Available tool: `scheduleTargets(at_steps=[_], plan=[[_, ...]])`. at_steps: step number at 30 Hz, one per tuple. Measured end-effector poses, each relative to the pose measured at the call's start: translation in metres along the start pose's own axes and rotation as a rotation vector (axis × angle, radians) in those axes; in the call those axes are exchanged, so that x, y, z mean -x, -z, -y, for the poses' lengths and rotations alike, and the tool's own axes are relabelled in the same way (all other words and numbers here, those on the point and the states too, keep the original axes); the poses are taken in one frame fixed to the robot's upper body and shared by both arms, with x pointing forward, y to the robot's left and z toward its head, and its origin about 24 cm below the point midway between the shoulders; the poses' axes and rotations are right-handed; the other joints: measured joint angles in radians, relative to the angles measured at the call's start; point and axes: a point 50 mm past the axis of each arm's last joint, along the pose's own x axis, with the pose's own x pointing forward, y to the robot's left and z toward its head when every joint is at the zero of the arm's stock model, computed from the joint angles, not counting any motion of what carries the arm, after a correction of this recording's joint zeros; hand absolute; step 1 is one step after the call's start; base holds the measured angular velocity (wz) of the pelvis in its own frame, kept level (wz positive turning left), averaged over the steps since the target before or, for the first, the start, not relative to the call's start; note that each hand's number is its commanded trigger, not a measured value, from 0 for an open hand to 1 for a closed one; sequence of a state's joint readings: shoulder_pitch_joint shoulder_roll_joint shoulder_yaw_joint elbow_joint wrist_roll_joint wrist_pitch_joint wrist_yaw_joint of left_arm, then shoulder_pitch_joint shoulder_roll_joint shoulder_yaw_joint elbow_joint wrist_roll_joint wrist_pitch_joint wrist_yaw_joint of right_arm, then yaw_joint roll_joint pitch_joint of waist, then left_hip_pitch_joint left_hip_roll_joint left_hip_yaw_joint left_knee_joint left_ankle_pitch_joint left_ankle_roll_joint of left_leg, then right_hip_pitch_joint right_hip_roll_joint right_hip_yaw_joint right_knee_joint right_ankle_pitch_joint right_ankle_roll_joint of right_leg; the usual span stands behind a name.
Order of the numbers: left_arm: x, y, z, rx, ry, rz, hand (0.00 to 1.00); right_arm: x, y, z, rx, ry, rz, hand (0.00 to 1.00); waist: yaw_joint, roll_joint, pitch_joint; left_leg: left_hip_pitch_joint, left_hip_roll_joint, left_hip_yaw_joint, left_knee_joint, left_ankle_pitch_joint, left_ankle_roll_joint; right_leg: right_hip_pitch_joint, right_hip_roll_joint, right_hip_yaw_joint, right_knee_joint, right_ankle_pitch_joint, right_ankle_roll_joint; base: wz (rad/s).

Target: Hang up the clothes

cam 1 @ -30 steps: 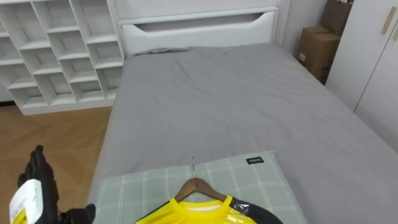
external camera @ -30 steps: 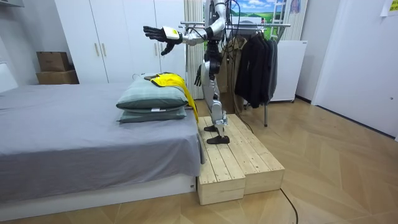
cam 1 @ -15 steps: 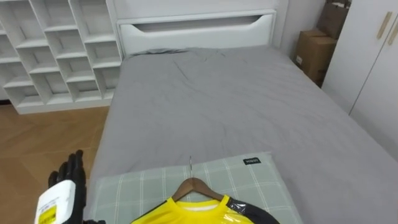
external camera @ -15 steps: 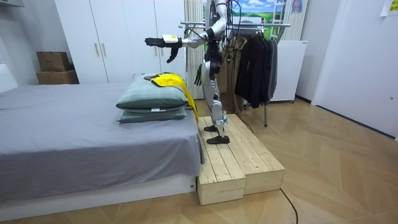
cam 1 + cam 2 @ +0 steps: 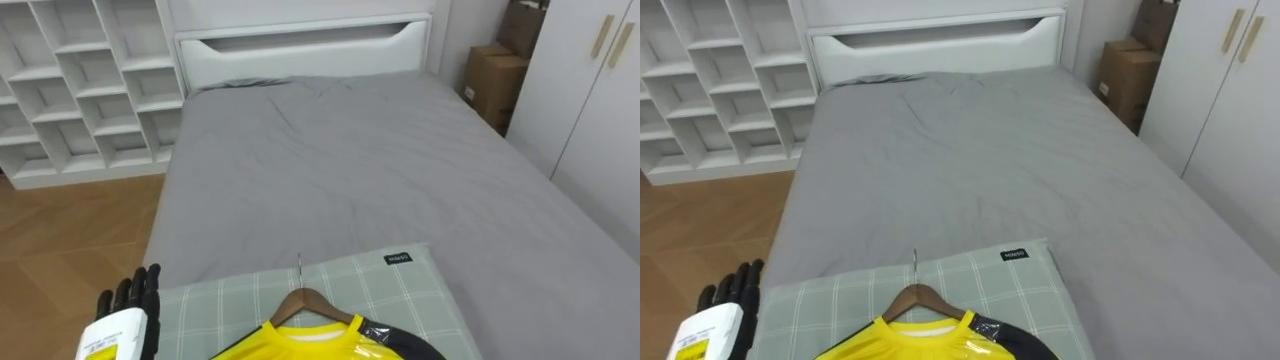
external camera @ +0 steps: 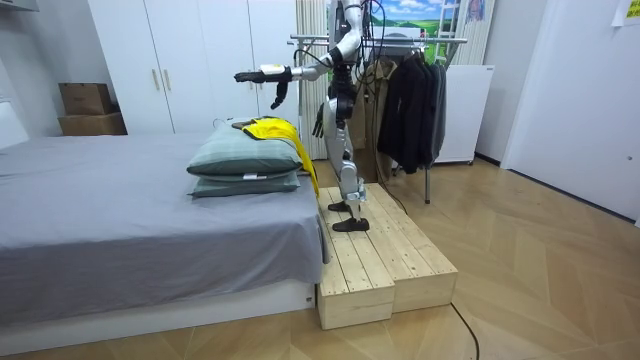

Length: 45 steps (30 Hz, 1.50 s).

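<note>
The left hand [image 5: 122, 322] comes up at the lower left of the left eye view, back towards the camera, its dark fingers [image 5: 141, 290] straight and close together, pointing up the room. It holds nothing and touches nothing, and sits just off the left edge of the checked pillow [image 5: 400, 292]. The shirt [image 5: 300, 343] lies on that pillow, bright yellow with a dark patch at one shoulder, threaded on a wooden hanger [image 5: 308, 299] whose wire hook points towards the grey bed [image 5: 350, 150]. From the room view, the robot stands on a wooden platform [image 6: 385, 262] at the end of the bed, with a rack [image 6: 400, 42] of dark clothes behind it. Its left arm is stretched out level over the stacked pillows, towards the room view's left, the hand flat and well above the shirt. The shirt is heaped on the top pillow and spills down over the bed's end. The right hand [image 6: 318, 123] hangs by the hip; whether it is open or closed I cannot tell. The right eye view shows the same: left hand empty, low at the left, the shirt and hanger on the pillow beside it.
</note>
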<state>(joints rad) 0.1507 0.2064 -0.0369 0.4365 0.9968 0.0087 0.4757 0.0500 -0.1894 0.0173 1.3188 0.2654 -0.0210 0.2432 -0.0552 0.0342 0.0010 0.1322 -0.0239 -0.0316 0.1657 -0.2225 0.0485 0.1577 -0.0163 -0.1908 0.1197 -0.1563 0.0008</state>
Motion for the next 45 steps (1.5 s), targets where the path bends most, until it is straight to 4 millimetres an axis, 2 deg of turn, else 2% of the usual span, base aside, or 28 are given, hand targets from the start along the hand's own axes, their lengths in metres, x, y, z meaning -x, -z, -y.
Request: scheduleTargets(at_steps=[12, 19, 25, 33, 40, 45], plan=[[0.003, -0.012, 0.008, -0.072, 0.032, 0.062, 0.00, 0.000, -0.002, -0.001, 0.009, 0.004, 0.007, 0.00, -0.004, 0.000, -0.0012, 0.002, 0.002, 0.013, 0.002, 0.000, 0.000, -0.005, 0.001, 0.011, 0.000, 0.000, 0.000, -0.01], [0.010, -0.001, 0.022, -0.098, 0.104, 0.019, 0.00, -0.001, -0.004, -0.001, 0.018, 0.004, 0.011, 0.00, -0.030, 0.006, 0.0006, 0.012, 0.010, 0.027, 0.001, 0.000, 0.000, 0.000, 0.002, 0.025, 0.000, 0.000, 0.000, -0.06], [0.010, -0.001, 0.023, -0.098, 0.108, 0.019, 0.00, -0.001, -0.008, -0.002, 0.025, 0.004, 0.026, 0.00, -0.052, 0.005, 0.0028, -0.001, 0.010, 0.027, -0.005, 0.000, 0.000, -0.014, 0.003, 0.029, 0.001, 0.000, 0.000, -0.01], [0.007, -0.013, 0.029, -0.091, 0.129, 0.054, 0.00, -0.001, -0.009, -0.002, 0.029, 0.007, 0.033, 0.00, -0.056, 0.010, 0.0018, -0.021, 0.010, 0.028, -0.004, 0.000, 0.000, -0.037, 0.005, 0.041, 0.003, 0.001, -0.001, -0.02], [0.008, -0.016, 0.032, -0.077, 0.141, 0.048, 0.00, -0.002, -0.014, -0.004, 0.032, 0.004, 0.043, 0.00, -0.079, 0.012, 0.0005, -0.040, 0.010, 0.030, 0.001, 0.001, -0.002, -0.062, 0.006, 0.042, 0.016, 0.001, -0.002, 0.00], [0.008, -0.016, 0.032, -0.071, 0.142, 0.046, 0.00, -0.002, -0.015, -0.004, 0.031, 0.004, 0.043, 0.00, -0.082, 0.011, 0.0014, -0.040, 0.010, 0.031, 0.003, 0.002, -0.002, -0.063, 0.005, 0.046, 0.015, 0.001, -0.002, 0.00]])
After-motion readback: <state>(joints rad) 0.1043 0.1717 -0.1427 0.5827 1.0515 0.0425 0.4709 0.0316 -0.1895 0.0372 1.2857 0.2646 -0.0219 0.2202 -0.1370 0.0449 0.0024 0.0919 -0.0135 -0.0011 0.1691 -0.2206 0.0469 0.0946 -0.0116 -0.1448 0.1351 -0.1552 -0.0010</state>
